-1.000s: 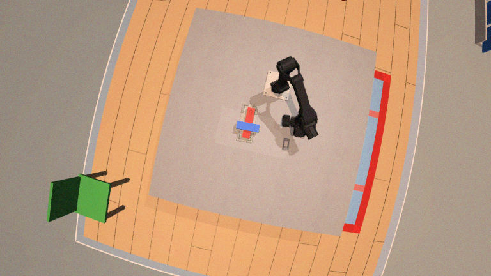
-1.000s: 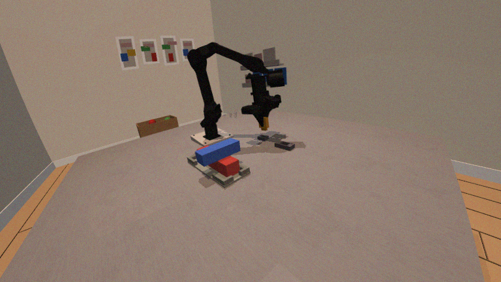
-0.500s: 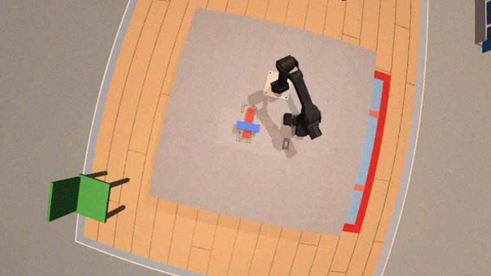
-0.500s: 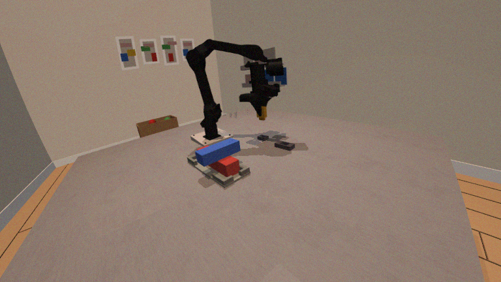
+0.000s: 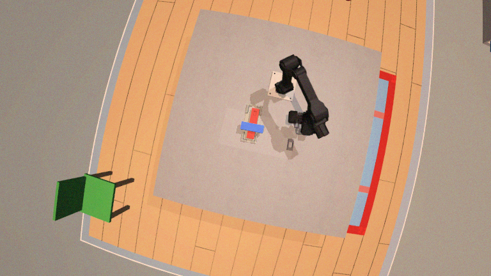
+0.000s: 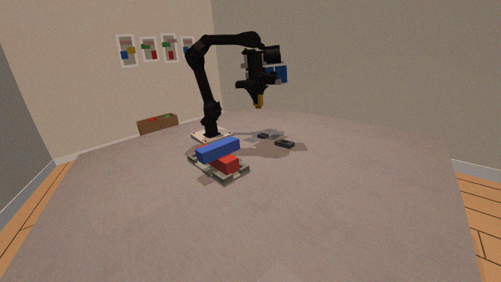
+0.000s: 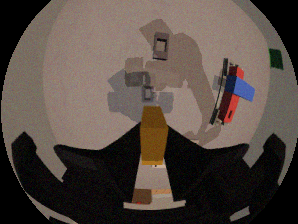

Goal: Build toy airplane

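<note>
The red fuselage (image 5: 254, 118) (image 6: 227, 165) (image 7: 228, 108) lies in the grey jig (image 5: 243, 139) (image 6: 224, 181) (image 7: 214, 117). The blue wing (image 5: 252, 127) (image 6: 218, 149) (image 7: 241, 89) lies across the top of the fuselage; its tab is hidden. A dark socket shows near the fuselage's end toward the robot base, with nothing in it. My gripper (image 6: 258, 100) (image 7: 151, 125) is shut on the orange-yellow tail fin (image 6: 259, 100) (image 7: 153, 145) and holds it upright, high above the table, to one side of the jig. In the top view the arm hides the fin.
A larger dark hollow holder (image 5: 289, 149) (image 6: 284, 145) (image 7: 161, 36) and a smaller one (image 6: 262, 137) (image 7: 147, 100) stand on the table, the smaller one roughly below the fin. The white base plate (image 5: 274, 96) (image 6: 201, 139) is behind the jig.
</note>
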`<state>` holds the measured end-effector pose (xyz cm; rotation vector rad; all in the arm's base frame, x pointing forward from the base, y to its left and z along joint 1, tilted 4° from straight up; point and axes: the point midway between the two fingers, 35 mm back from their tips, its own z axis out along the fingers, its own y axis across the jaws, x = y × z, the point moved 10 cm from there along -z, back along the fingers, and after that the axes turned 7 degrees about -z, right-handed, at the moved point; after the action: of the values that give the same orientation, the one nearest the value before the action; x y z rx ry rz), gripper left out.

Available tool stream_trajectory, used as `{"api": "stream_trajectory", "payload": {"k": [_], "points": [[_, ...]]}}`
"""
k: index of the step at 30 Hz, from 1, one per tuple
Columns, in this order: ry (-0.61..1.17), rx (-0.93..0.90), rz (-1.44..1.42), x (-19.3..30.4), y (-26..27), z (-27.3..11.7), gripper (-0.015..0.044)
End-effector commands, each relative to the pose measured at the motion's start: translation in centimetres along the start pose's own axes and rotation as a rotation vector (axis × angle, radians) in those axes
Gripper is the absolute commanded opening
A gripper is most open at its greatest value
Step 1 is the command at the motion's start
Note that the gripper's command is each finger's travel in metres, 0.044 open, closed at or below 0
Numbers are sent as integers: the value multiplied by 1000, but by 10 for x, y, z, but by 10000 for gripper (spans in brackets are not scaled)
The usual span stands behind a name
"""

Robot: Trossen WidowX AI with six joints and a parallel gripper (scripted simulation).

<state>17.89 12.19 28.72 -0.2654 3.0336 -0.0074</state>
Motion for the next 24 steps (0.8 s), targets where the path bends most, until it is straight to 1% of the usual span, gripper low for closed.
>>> {"api": "stream_trajectory", "payload": {"k": [1, 24], "points": [[3, -3, 5, -1, -5, -3, 0], [13, 4, 31, -17, -76, 13, 0]]}}
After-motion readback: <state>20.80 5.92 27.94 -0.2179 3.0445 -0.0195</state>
